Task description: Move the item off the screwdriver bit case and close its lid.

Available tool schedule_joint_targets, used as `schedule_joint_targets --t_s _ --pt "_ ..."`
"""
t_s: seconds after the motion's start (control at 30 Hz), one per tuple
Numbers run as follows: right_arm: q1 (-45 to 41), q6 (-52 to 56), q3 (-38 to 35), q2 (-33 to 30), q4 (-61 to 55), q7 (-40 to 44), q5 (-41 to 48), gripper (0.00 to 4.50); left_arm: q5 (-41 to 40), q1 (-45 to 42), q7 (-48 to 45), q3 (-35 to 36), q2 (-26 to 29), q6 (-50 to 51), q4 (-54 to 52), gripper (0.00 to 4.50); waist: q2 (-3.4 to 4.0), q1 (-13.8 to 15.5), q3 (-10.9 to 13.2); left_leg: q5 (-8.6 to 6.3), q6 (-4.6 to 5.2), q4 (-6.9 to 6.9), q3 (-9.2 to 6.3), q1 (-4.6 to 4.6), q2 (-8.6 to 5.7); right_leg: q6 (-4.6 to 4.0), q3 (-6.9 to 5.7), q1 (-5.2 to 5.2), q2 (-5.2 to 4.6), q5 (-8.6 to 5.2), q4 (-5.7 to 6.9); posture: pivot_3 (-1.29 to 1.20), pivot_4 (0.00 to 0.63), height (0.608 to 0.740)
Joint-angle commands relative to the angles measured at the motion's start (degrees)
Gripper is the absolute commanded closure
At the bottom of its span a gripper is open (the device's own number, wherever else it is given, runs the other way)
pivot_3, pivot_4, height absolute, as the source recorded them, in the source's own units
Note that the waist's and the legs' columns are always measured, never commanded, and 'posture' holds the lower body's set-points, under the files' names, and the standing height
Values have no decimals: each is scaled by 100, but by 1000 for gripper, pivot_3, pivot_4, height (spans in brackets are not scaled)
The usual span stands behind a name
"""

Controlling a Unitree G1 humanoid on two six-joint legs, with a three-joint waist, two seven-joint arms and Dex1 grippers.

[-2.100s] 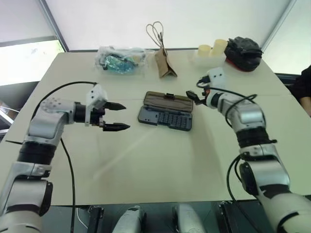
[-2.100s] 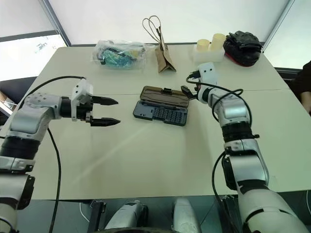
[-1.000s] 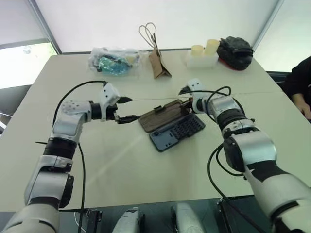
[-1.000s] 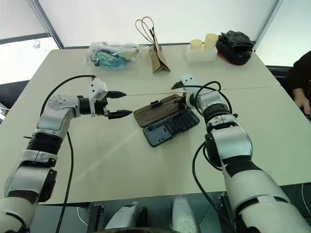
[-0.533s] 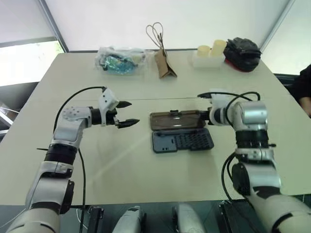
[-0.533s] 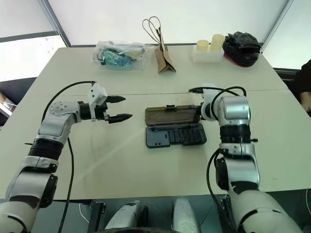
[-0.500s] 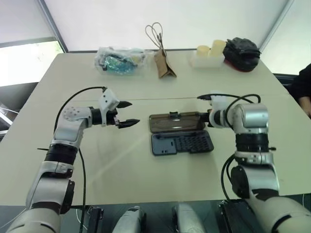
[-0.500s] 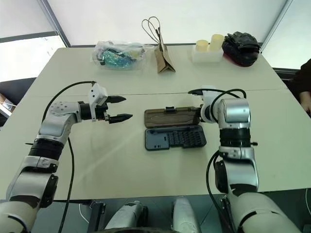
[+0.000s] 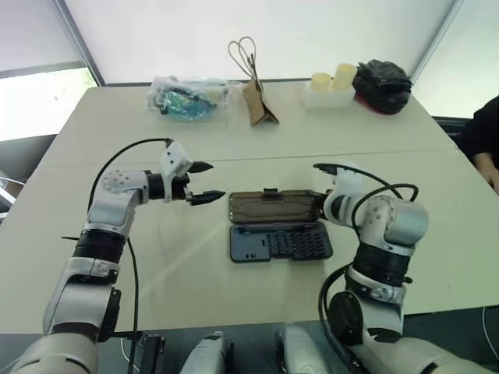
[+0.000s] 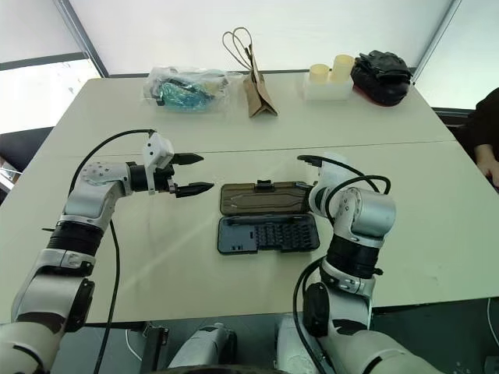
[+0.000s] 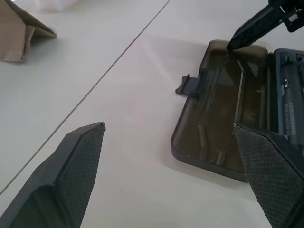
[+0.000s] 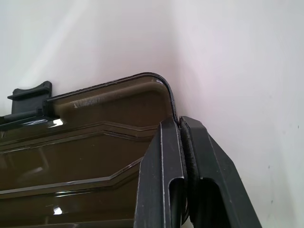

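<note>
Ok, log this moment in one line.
tan-brown plastic lid: open flat | dark grey-blue bit case: nothing on it | right pincer: shut, at lid corner | left pincer: open, apart

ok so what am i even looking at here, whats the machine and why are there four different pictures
It is a humanoid robot with two arms, each ending in a gripper of two black fingers. Two pictures come from a stereo camera on its head, looking down over a pale table. The other two come from cameras on its wrists, looking along each gripper's fingers.

In the middle of the table lies the screwdriver bit case, open, its tan-brown lid folded back flat. The left gripper hangs open beside the case, holding nothing. The right gripper is shut, its tips at the lid's right corner; the lid's edge is gripped between them.

At the far edge are a clear plastic bag, a brown paper bag, two pale yellow cylinders in a white tray and a black bundle. A person's arm shows at the right edge.
</note>
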Motion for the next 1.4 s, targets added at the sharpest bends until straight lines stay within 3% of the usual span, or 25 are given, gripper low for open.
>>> schedule_joint_targets --t_s 0.03,0.23,0.43,0.83,0.93,1.13,1.23,1.4 --pt "-34 44 -95 254 -279 -221 -4 4470 -23 -47 36 76 6 -25 -146 0 0 -2 0 0 0 0 0 0 0 0 0 0 0 0 0 0 150 740" --pt "276 44 230 392 -568 -263 243 4470 -17 -42 61 56 -33 -34 -137 0 1 -1 0 0 0 0 1 0 0 0 1 -1 0 0 1 0 150 740" --pt "542 44 663 124 -695 -144 692 4470 -4 -51 50 58 -48 -45 -103 0 1 -8 0 0 0 -1 2 0 0 0 1 -2 0 0 1 0 150 740" --pt "482 44 644 -12 -612 -577 1075 4470 31 18 79 60 -30 -87 -118 0 1 -2 0 0 0 -2 2 0 0 0 1 -1 0 0 0 0 150 740" --pt "492 44 635 -32 -651 -715 1116 3181 38 22 85 58 -28 -92 -108 0 1 3 0 0 0 -1 3 0 -1 0 2 -1 -1 0 0 0 150 740" --pt "411 44 535 -246 -857 -956 1366 191 -15 22 73 86 -34 -39 -83 0 1 20 0 0 0 1 0 0 -3 0 2 2 -2 0 -1 0 150 740" --pt "245 44 449 -746 -1051 -972 1772 191 -140 -26 90 205 -38 113 -4 0 3 20 2 0 0 1 1 0 -5 0 2 2 -4 0 -2 0 150 740" --pt "118 44 287 -2146 -1198 -977 3145 191 -416 -142 49 474 74 495 -37 0 3 8 2 0 0 -2 2 0 -2 0 1 1 -3 0 -6 0 150 740"
